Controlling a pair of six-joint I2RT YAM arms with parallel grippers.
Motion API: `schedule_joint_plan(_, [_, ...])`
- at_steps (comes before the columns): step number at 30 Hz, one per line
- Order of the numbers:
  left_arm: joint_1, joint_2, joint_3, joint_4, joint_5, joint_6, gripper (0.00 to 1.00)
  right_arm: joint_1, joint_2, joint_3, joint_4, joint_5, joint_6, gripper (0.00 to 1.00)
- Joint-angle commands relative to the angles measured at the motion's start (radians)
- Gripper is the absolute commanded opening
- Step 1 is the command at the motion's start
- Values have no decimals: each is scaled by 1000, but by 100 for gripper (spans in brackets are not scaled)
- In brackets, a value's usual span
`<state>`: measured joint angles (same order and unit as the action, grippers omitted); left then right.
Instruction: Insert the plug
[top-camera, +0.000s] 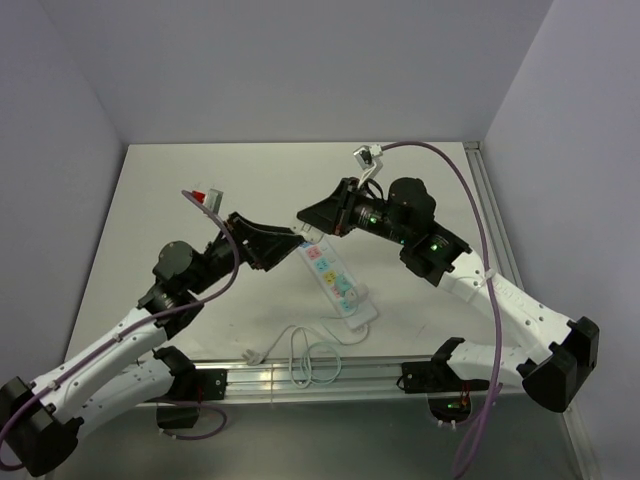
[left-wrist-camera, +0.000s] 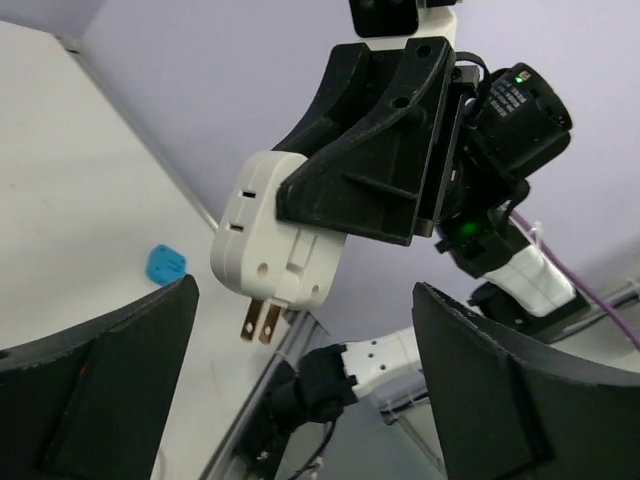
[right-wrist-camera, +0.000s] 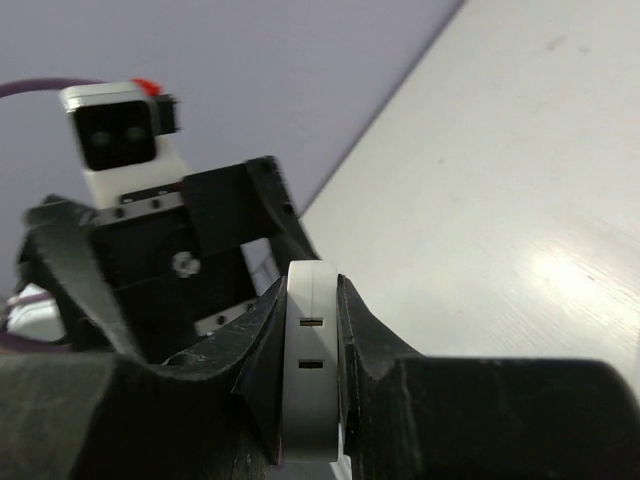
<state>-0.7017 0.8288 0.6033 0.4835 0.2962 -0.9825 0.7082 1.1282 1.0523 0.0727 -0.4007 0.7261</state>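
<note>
**Top view.** The strip (top-camera: 338, 282) lies flat on the bench (top-camera: 200, 180). Its long axis runs diagonally from the far left to the near right, and its cord (top-camera: 305, 362) is coiled at the near edge. Both arms meet above the far end of the strip. The left jaws and right jaws face each other tip to tip, close together. The plug cannot be picked out clearly in this view.

**Left wrist view.** The plug (left-wrist-camera: 275, 240), a white block, is clamped across its body in the right jaws. Its two blades (left-wrist-camera: 258, 322) project bare from the lower end, clear of the jaws. The left jaws are spread wide and hold nothing. The plug hangs in the gap ahead of them without touching either one.

**Right wrist view.** The right jaws are clenched on the flat sides of the plug, and two slots show on its narrow edge. The left jaws stand directly opposite.

**Next move.** The plug is carried by the right arm. The strip sits below it and slightly to the near right. Align the blades with a socket along the strip's diagonal, then lower the plug.
</note>
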Motion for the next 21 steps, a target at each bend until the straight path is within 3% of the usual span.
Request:
schedule_joint_plan(1, [-2,-83,1,-124,-118,113,99,4,-2,78,-106,120,-95,0])
schedule_joint_plan(9, [-2,-143,13,-356,-420,116,98,16,51,-9,-87,313,-240,0])
schedule_joint_plan(12, [-2,-142,-22,-341,-468,100,95,36,87,-133,19,399,-315,0])
schedule_joint_plan(16, [-2,-135,-83,-263,-528,96,93,79,140,-288,290,536,-408,0])
schedule_joint_plan(21, [7,-97,-108,-224,-503,102,90,161,211,-441,588,669,-534,0])
